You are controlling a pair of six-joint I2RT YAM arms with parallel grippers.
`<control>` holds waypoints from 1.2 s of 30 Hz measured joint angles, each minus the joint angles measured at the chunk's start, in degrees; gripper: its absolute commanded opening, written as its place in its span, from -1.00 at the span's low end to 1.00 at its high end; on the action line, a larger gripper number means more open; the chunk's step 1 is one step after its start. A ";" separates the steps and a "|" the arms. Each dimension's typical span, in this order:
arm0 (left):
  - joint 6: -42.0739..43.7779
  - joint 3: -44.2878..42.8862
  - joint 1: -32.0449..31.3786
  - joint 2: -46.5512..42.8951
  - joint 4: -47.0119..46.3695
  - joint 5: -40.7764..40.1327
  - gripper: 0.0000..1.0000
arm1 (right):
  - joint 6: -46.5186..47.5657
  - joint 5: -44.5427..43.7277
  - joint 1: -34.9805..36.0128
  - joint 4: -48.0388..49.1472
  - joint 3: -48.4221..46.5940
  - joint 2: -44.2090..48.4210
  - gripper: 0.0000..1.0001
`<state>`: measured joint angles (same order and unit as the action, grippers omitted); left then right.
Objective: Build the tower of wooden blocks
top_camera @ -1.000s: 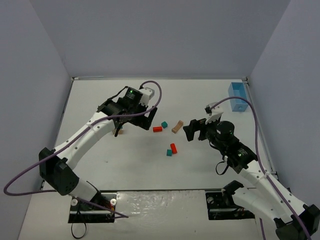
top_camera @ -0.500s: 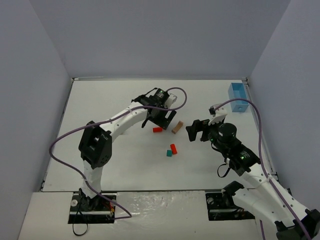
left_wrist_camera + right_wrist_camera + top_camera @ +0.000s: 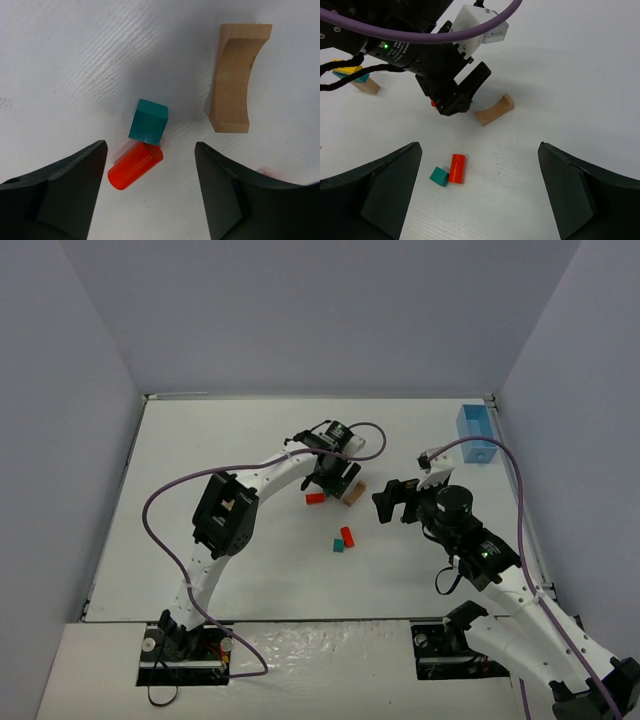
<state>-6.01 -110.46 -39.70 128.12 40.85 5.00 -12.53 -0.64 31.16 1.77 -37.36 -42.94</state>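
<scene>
Two tools: the left tool [image 3: 150, 147] and the right tool [image 3: 479, 147] both have their fingers spread wide, with nothing held between them.
Change: a second ago the left tool was further left, beside the started wood block tower [image 3: 356, 76]. Now the arm has swung to the right and the tool hangs over the loose pieces in the middle of the desk [image 3: 180, 450]. The right tool has hardly moved.
Place of the wood block tower: it is only begun. The right wrist view shows a tan base with teal and yellow pieces on it, to the left of the loose pieces and apart from them. From above, the left arm hides it.
Under the left tool: a teal cube [image 3: 148, 120] touches a red cylinder [image 3: 135, 166] lying on its side. The tan arch block [image 3: 240, 77] is just beside them, not touching.
Nearer pair: a second red cylinder [image 3: 456, 168] lies against a second teal cube [image 3: 439, 176], nearer than the first group.
Meaning for the task: I judge that the left arm now goes to fetch the next piece, probably the cube or the cylinder below its fingers.
Care: these two touch, so closing on one may push the other, and the cylinder can roll.
</scene>
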 measured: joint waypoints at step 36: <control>1.15 -3.34 0.00 3.14 -0.04 -0.32 -0.30 | 1.00 0.00 -0.02 -1.83 0.00 0.00 1.00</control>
<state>-4.86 -113.80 -39.70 131.26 40.80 4.67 -11.52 -0.64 31.14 -0.06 -37.36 -42.94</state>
